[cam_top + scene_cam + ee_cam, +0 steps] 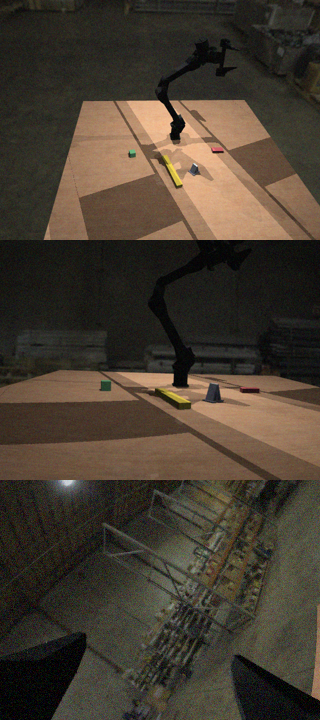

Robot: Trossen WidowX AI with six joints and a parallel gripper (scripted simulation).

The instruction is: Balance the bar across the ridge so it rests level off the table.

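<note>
Yellow bar (172,174) lies flat on the tan, dark-banded table (103,165) beside the grey ridge (194,169); gripper (227,58) wide open, empty, raised high in a dim storeroom.

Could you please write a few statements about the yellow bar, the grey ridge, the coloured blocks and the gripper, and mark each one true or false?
1. The long yellow bar lies flat on the brown table. True.
2. The yellow bar rests across the grey wedge-shaped ridge. False: the bar lies beside the ridge, apart from it.
3. The black gripper is raised high, open and holding nothing. True.
4. The small green cube sits on top of the flat red block. False: they lie far apart, on opposite sides of the arm's base.
5. The ridge stands upright on the table. True.
</note>
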